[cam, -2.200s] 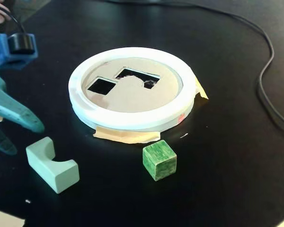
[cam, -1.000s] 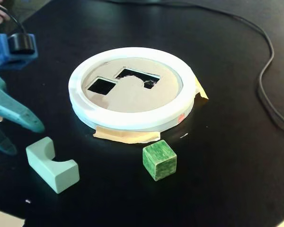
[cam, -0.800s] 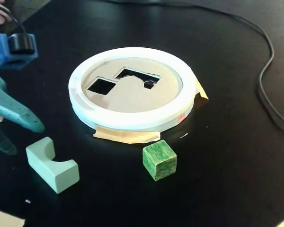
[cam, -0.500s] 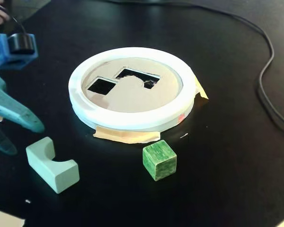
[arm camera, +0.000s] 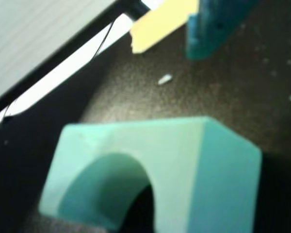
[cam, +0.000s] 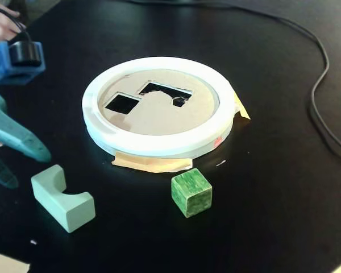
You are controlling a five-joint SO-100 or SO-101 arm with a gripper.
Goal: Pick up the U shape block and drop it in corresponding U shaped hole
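Pale mint U-shaped block (cam: pixel 62 197) lies arch-up, left of the green cube (cam: pixel 191 191); teal gripper (cam: pixel 25 165) hovers beside it, fingers apart.

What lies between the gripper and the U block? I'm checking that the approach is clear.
Nothing: in the fixed view only bare black table separates the gripper from the U block.

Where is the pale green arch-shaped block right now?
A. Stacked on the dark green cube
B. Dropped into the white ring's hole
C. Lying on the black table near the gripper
C: the U block lies on the black table beside the gripper, outside the white ring.
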